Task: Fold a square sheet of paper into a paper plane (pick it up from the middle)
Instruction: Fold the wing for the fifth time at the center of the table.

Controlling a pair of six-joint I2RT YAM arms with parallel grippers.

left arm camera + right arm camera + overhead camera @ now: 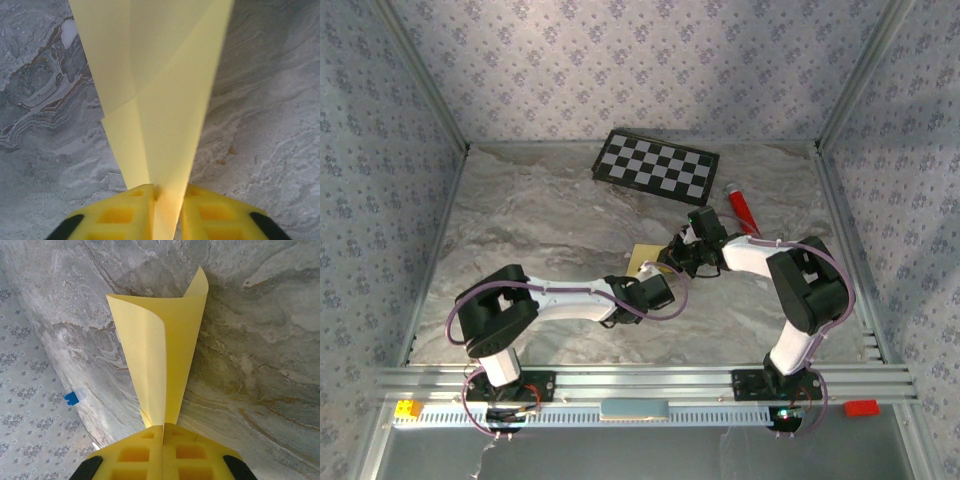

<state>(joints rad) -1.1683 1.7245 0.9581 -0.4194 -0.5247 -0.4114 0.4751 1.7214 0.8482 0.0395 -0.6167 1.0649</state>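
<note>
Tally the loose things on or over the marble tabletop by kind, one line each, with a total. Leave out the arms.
Pale-yellow paper sheet: 1
Checkerboard panel: 1
Red tube: 1
Total: 3

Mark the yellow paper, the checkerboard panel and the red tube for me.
yellow paper (165, 115): left wrist view, middle of the folded sheet.
checkerboard panel (657, 166): top view, centre of the board.
red tube (742, 210): top view, middle of its red body.
</note>
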